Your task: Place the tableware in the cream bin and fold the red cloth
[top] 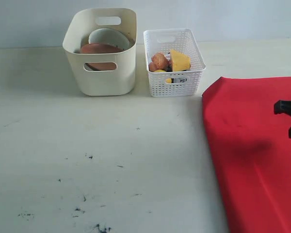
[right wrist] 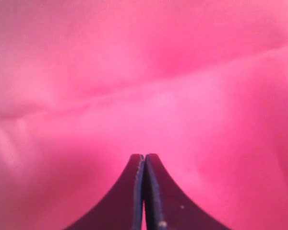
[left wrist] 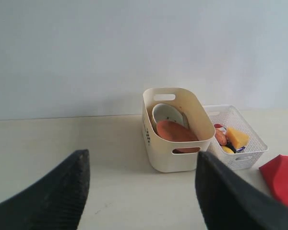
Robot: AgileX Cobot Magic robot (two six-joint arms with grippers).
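Exterior view: we see the cream bin (top: 102,80) at the table's (top: 111,160) far side, holding the round brown plate (top: 99,48) and pale bowl (top: 109,35). Just beside it is the white lattice basket (top: 177,86), with a label inside too small to read. The left gripper (left wrist: 141,160) is spread wide and holds nothing. The right gripper (right wrist: 144,160), tips pressed together, is over the red cloth (top: 252,160) at the right edge. Bare table lies in front of both bins.

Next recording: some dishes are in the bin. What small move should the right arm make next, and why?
Probably open the right gripper and lower it to an edge of the red cloth to start a fold. Its jaws are shut with no fabric seen between them, it hangs over the cloth, and the plate and bowl already sit in the cream bin.
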